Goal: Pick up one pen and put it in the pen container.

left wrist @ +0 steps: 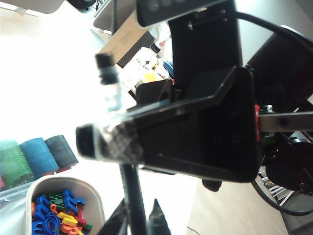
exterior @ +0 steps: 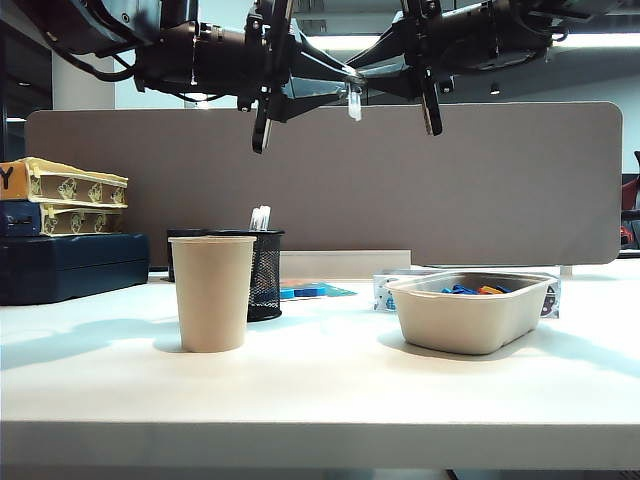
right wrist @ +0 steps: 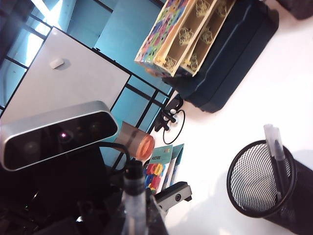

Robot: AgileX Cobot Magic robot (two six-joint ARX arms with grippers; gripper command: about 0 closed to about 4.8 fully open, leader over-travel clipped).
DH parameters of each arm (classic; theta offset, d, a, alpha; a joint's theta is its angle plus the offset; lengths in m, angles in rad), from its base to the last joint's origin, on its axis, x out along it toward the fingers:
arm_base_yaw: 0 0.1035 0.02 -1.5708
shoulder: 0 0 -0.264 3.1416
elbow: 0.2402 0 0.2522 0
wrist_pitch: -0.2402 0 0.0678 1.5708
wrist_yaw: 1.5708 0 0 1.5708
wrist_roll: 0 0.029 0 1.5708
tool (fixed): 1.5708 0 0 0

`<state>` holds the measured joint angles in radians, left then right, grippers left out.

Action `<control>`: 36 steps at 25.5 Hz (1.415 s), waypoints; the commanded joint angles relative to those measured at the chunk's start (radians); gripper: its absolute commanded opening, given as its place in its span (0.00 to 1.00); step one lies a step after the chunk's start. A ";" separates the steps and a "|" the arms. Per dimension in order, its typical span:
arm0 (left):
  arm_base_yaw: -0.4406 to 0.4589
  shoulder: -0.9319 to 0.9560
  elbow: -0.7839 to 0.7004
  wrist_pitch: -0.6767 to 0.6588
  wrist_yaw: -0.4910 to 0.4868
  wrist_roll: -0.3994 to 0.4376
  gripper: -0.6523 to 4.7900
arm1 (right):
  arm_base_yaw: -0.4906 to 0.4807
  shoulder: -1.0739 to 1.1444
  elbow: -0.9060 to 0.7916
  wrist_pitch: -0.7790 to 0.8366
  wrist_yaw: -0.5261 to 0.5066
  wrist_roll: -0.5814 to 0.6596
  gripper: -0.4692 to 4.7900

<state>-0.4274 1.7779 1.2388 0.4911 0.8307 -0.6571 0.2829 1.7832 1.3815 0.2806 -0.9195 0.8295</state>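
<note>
We saw both grippers high in the exterior frame: the right gripper (exterior: 352,100) held 1 clear pen (exterior: 354,101), the left gripper (exterior: 262,130) was closed on the same pen, above the mesh pen container (exterior: 265,272) at lower left, ready for a handover.

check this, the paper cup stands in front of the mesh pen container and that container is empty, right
Not empty. The right wrist view shows pens already standing in the mesh pen container, and the exterior view shows their tips above its rim. The paper cup does stand in front of it.

Pen container (right wrist: 261,183) holding pens (right wrist: 275,156), right gripper (right wrist: 136,205) gripping clear pen (right wrist: 134,198)
</note>
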 commanded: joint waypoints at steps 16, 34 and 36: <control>0.029 -0.035 0.006 0.021 0.048 0.014 0.16 | -0.139 -0.026 0.027 0.107 0.022 0.038 0.44; 0.109 -0.096 0.008 -0.011 0.079 0.094 0.15 | -0.177 -0.210 0.027 0.182 -0.073 -0.134 0.44; 0.109 -0.111 0.008 -0.023 0.079 0.113 0.15 | -0.182 -0.227 0.027 0.170 -0.078 -0.146 0.44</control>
<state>-0.3176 1.6871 1.2404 0.4633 0.8993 -0.5770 0.1040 1.5726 1.4044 0.4545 -0.9894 0.7052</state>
